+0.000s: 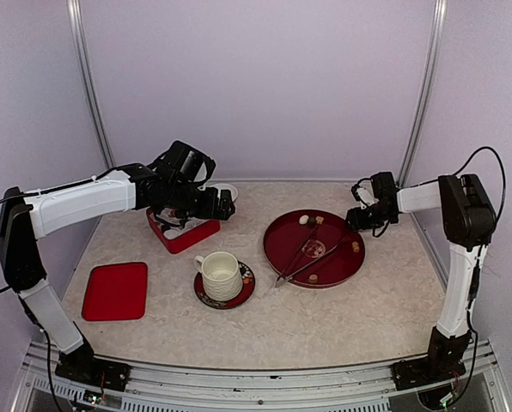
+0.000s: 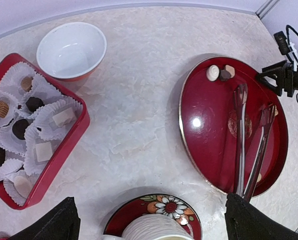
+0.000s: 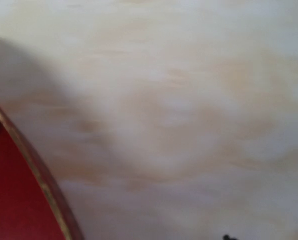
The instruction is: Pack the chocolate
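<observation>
Several pieces of chocolate (image 2: 35,103) sit in white paper cups in the red box (image 2: 64,150) at the left. A few more chocolate pieces (image 2: 213,73) lie at the far edge of the round red plate (image 1: 325,268), and one tan piece (image 1: 356,246) lies near its right rim. My left gripper (image 1: 226,207) hovers above the box with its jaws wide open and nothing between its fingers (image 2: 54,225). My right gripper (image 1: 356,219) hangs low at the plate's back right rim. No finger shows in its blurred wrist view, and nothing is held.
Metal tongs (image 1: 303,257) lie across the plate. A white ribbed cup (image 1: 220,275) stands on a flowered saucer (image 1: 244,283) in front of the box. A white bowl (image 2: 71,50) sits behind the box. The red lid (image 1: 116,290) lies at the near left.
</observation>
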